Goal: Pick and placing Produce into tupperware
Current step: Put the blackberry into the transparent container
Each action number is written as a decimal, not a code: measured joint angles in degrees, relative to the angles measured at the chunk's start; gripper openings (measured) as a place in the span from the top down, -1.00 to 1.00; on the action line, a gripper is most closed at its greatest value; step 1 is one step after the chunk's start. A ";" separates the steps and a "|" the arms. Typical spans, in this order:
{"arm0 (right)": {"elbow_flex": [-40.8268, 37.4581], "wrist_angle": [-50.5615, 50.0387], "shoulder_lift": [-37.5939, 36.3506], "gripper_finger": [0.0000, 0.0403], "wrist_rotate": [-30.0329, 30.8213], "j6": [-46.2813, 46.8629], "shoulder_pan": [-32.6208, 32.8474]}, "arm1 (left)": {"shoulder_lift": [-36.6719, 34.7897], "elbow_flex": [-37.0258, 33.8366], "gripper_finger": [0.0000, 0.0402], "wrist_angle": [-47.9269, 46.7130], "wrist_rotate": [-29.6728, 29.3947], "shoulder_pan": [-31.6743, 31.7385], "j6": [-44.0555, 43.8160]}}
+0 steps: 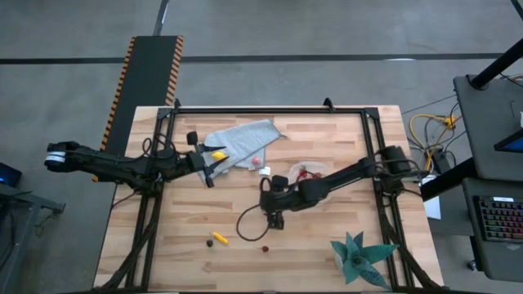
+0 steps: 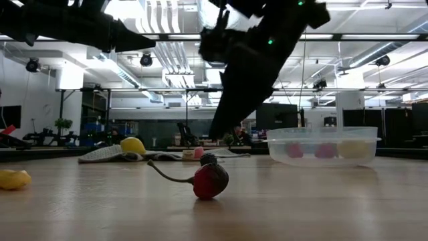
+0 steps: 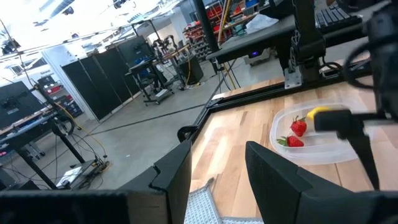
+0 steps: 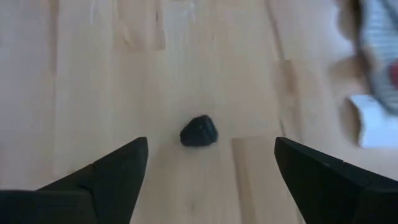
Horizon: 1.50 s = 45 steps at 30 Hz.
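A dark brown round bit [image 4: 199, 132] lies on the wooden table just ahead of my right gripper [image 4: 211, 149], which is open and slants down over it without touching; the bit [image 2: 208, 159] also shows in the low view. The clear tupperware [image 1: 315, 169] stands mid-table and holds two red strawberries [image 3: 297, 127] and a lemon [image 3: 318, 112]. A red cherry with a stem [image 2: 210, 181] and a yellow piece [image 1: 219, 238] lie nearer the front edge. Another lemon [image 1: 217, 153] rests on the grey cloth [image 1: 245, 139]. My left gripper [image 1: 209, 171] hangs level and open beside that cloth, with nothing between its fingers.
A small white block [image 1: 264, 170] and a strawberry [image 1: 256, 161] lie by the cloth's edge. A teal spiky plant [image 1: 359, 257] stands at the front right corner. A black cable loop [image 1: 249, 224] lies under the right arm. A dark frame [image 1: 270, 110] runs round the table.
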 joint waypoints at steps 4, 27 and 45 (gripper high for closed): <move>2.91 -0.32 4.10 -0.67 -0.04 -0.04 0.00 | 0.00 0.00 0.32 -0.44 0.00 0.01 0.02; 5.11 -0.67 8.47 -0.62 -0.20 1.53 -0.02 | 0.00 0.00 0.32 -0.86 0.00 0.00 0.01; 5.00 -0.65 8.53 -0.62 -1.49 1.53 -0.02 | 0.00 0.00 0.32 -0.86 0.00 -0.01 0.01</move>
